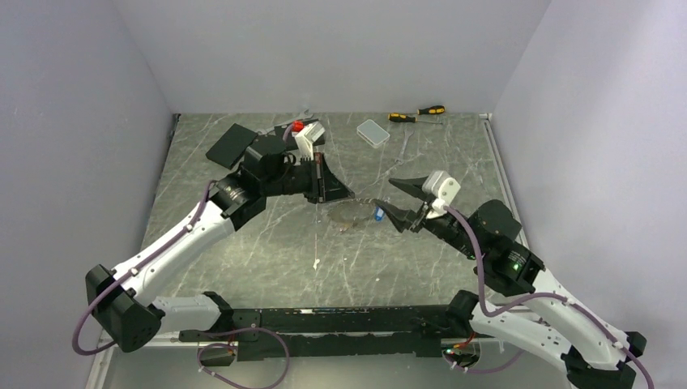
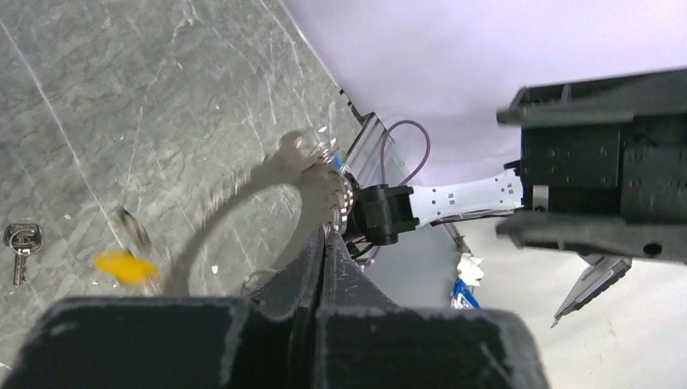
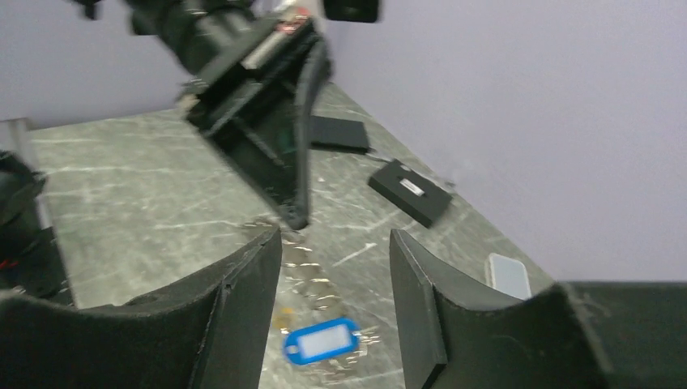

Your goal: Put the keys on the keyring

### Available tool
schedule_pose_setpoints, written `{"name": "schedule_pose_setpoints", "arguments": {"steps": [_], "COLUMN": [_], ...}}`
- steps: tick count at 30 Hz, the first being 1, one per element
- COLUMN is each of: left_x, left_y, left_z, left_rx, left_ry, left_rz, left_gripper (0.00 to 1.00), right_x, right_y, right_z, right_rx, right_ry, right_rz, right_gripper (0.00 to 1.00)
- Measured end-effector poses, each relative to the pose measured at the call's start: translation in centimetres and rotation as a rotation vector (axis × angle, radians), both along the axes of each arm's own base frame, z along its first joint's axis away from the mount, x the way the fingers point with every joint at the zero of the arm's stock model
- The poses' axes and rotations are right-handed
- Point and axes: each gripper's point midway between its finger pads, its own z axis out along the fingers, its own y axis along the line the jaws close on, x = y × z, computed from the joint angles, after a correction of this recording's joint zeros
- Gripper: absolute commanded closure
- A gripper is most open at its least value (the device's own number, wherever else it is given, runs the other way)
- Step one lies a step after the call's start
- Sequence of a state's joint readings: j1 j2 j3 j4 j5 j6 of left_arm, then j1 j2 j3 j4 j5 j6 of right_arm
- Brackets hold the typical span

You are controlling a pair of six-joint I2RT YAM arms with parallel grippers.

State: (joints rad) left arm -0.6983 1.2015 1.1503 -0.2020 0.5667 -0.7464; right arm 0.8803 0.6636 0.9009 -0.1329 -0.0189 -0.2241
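Note:
The keyring (image 1: pixel 348 216) is a thin dark toothed loop at mid-table, hanging from my left gripper (image 1: pixel 347 195), which is shut on its edge. In the left wrist view the loop (image 2: pixel 263 172) is blurred beyond the closed jaws (image 2: pixel 328 231), with a yellow-orange tag (image 2: pixel 123 265) under it and a plain silvery key (image 2: pixel 20 241) lying on the table at the left. My right gripper (image 1: pixel 395 200) is open just right of the loop. In the right wrist view the blue-tagged key (image 3: pixel 322 340) lies between its open fingers (image 3: pixel 243 292), below the left gripper's tips (image 3: pixel 296 217).
Two yellow-handled screwdrivers (image 1: pixel 417 113) and a clear plastic box (image 1: pixel 373 132) lie at the back. A flat black box (image 1: pixel 231 144) sits back left, and also shows in the right wrist view (image 3: pixel 409 190). Pale walls enclose the table on three sides.

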Motion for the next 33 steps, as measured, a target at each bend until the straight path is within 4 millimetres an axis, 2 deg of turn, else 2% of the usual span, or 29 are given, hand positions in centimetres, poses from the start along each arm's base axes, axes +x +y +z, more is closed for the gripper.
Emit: {"name": "schedule_pose_setpoints", "arguments": {"steps": [4, 9, 11, 14, 20, 26, 33], "left_x": [0.5, 0.9, 1.2, 1.4, 1.7, 1.9, 2.1], "left_y": [0.0, 0.4, 0.5, 0.6, 0.9, 0.9, 1.0], "left_z": [0.0, -0.3, 0.0, 0.3, -0.2, -0.7, -0.6], "left_rx": [0.026, 0.070, 0.076, 0.083, 0.112, 0.115, 0.105], "left_ry": [0.030, 0.069, 0.079, 0.099, 0.147, 0.206, 0.234], "left_rz": [0.023, 0.069, 0.084, 0.107, 0.151, 0.176, 0.190], "left_gripper": [1.00, 1.00, 1.00, 1.00, 1.00, 1.00, 1.00], "right_x": [-1.7, -1.3, -0.7, -0.3, 0.4, 1.1, 2.6], "right_y": [1.4, 3.4, 4.0, 4.4, 5.9, 6.7, 6.6], "right_z": [-1.2, -6.7, -9.5, -11.0, -10.4, -8.2, -7.4], "right_rx": [-0.017, -0.127, -0.199, -0.252, -0.278, -0.240, -0.251], "right_ry": [0.005, 0.071, 0.095, 0.088, -0.017, -0.118, -0.178], "right_rz": [0.123, 0.182, 0.185, 0.192, 0.193, 0.146, 0.035], "right_gripper": [0.37, 0.33, 0.32, 0.32, 0.32, 0.35, 0.52]}}
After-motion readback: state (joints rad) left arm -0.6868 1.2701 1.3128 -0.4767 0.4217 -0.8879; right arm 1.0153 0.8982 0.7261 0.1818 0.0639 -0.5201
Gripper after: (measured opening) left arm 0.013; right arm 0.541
